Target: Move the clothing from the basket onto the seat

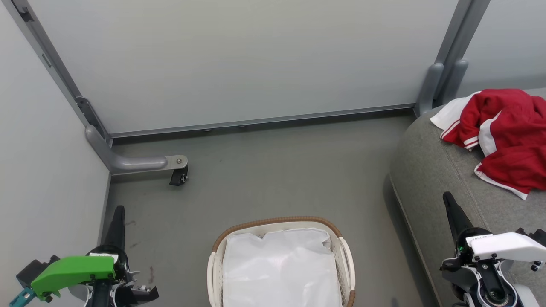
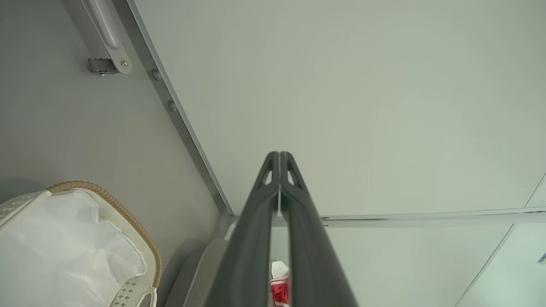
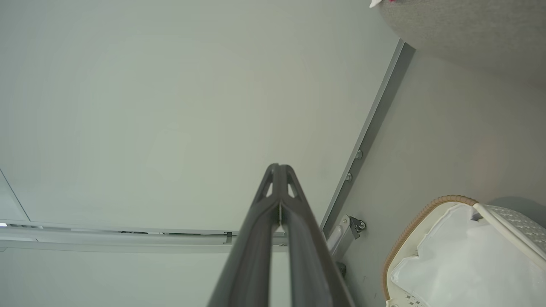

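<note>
Looks finished: clothing (image 1: 507, 128) on seat (image 1: 431, 179), basket (image 1: 277, 221) down to liner (image 1: 281, 268). Left gripper (image 1: 118, 213), right gripper (image 1: 448, 199) pinched closed, empty; next, probably just park.

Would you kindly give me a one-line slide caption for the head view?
Red clothing on the grey seat, white liner in the basket, left gripper and right gripper shut.

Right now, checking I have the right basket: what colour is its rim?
Brown and woven. The rim of the basket shows best in the head view.
</note>
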`<state>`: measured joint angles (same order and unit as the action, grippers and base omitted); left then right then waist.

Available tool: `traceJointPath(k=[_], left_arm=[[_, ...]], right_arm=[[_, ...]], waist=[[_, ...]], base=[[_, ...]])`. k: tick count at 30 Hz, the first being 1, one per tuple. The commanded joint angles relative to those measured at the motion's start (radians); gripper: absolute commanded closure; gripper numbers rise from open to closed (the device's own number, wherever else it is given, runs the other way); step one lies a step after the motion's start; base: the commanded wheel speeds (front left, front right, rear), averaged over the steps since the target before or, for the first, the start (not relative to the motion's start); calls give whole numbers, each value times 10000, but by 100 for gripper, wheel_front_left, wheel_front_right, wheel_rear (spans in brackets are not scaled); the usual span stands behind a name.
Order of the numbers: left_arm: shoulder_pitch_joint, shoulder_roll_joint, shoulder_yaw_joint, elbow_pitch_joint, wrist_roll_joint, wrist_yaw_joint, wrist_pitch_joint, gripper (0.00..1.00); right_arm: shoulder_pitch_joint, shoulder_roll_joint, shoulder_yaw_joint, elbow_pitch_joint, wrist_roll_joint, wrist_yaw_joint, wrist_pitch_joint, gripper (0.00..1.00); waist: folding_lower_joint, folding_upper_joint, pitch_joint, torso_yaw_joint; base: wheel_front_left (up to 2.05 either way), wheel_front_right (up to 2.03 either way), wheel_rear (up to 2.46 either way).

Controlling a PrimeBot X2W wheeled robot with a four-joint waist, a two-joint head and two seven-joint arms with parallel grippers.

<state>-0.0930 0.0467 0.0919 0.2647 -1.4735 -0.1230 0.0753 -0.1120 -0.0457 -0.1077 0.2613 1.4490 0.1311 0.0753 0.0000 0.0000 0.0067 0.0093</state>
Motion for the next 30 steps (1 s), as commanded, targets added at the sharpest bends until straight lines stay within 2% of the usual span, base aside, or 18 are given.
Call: traceJointPath(k=[1,21,30], left_arm=[[-166,55,52,-74,-205,-38,57,100],[-206,63,254,-222,-1433,-108,420,100],[-206,63,248,-213,-1413,-107,428,100]], right_arm=[[43,-61,-28,-88,236,-5,62,100],[69,-74,-81,-194,1674,-4,431,100],[69,-73,-79,-190,1653,-4,425,100]], waist=[[0,0,-2,-6],[0,0,-35,-91],[0,0,-36,-93]], base=[[0,0,0],[0,0,0],[0,0,0]])
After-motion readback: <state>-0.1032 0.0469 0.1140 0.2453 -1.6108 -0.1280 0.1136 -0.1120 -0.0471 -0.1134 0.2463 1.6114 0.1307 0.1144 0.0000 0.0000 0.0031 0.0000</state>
